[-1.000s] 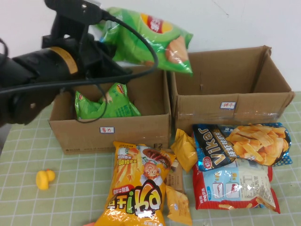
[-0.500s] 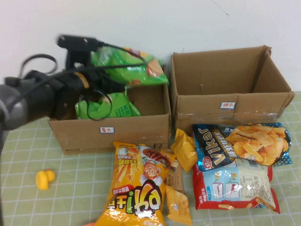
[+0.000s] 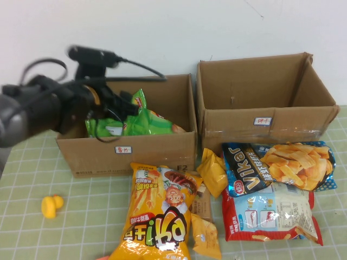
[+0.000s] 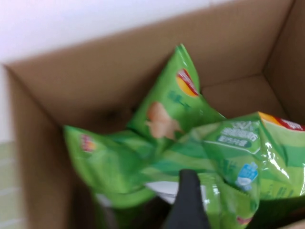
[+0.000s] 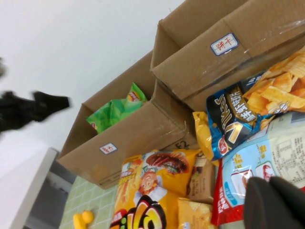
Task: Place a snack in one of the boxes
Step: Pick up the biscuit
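My left gripper (image 3: pixel 126 103) hangs over the left cardboard box (image 3: pixel 127 154). A large green chip bag (image 3: pixel 147 123) lies inside the box on top of another green bag (image 3: pixel 103 128). In the left wrist view the large bag (image 4: pixel 243 148) lies loose in the box beyond my one visible left gripper (image 4: pixel 233 205) finger, with the other bag (image 4: pixel 167 114) behind it. The right cardboard box (image 3: pixel 260 124) stands beside it. My right gripper (image 5: pixel 276 202) is out of the high view; its wrist view shows it shut and empty, above the white-and-red bag (image 5: pixel 267 162).
In front of the boxes lie a big yellow bag (image 3: pixel 160 216), a blue Viker bag (image 3: pixel 279 165), a white-and-red bag (image 3: pixel 271 214) and small yellow packets (image 3: pixel 213 172). A yellow toy duck (image 3: pixel 51 206) sits at the front left.
The large green bag went from held high above the left box down into it. My left arm swung left and down over the box and its fingers spread.
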Robot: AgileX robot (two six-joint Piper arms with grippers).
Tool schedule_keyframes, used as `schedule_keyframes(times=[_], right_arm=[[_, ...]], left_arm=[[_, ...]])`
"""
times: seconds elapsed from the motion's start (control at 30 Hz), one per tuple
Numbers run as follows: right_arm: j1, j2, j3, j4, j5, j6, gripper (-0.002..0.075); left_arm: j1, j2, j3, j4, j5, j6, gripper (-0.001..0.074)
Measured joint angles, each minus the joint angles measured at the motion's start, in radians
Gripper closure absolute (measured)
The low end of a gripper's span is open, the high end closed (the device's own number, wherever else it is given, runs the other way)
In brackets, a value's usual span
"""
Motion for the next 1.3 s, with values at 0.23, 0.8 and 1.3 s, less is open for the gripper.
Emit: schedule_keyframes(times=[0.23,0.8,1.3], right_arm=[[0.0,0.0,0.0,0.012,0.0,-0.049,0.0728],[0.0,0.151,-0.227,-0.057,0.154,-0.344,0.0728],[0.0,0.622,-0.602,-0.277,0.432,-0.792,0.0728]], left_arm=[[0.0,-0.239,0.0,0.068,0.22,0.04,0.0521],[0.0,-1.007,0.644,0.061,0.152,0.101,0.0735],[0.0,-1.227,0.728,-0.271,0.429,0.264,0.0736]])
